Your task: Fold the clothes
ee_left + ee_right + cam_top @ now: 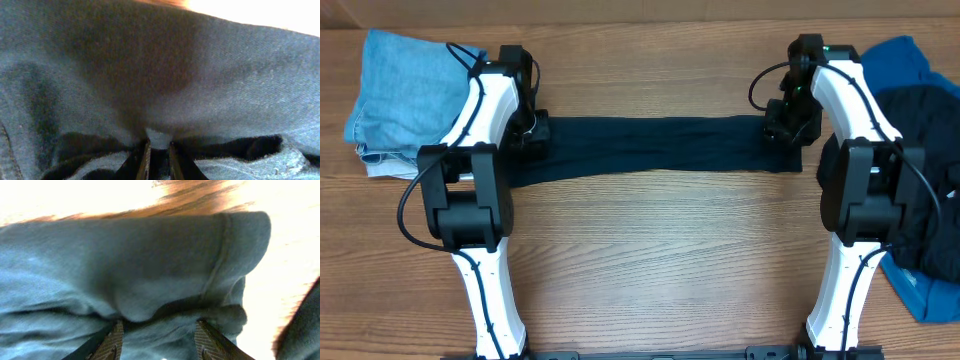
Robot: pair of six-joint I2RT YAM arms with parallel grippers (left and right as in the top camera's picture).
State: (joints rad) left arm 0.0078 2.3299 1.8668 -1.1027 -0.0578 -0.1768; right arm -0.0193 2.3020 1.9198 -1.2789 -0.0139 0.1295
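the dark navy shirt (650,145) lies on the table (650,260) as a long band, pulled out between the two hands. the left gripper (158,150) is narrow, and its fingers (145,161) pinch a small ridge of the cloth right at their tips; more cloth spreads flat ahead of them. the right gripper (159,325) stands wide, with a soft bulge of the same shirt between its fingers (112,340). a stitched hem (220,255) runs ahead of it and a little to its outer side. i judge it is not yet closed on the cloth.

the step in hand seems to be taking both ends of the band so it can be folded. to do it well, the right hand should close low on the bulge, catching all layers and not only the top one. after that both hands should lift together and at one height, with light tension, so the band does not sag or twist.

the heap of waiting clothes (920,110) is just outside the right hand, so the moving cloth could drag on it. the pale denim pile (395,95) lies outside the left hand.
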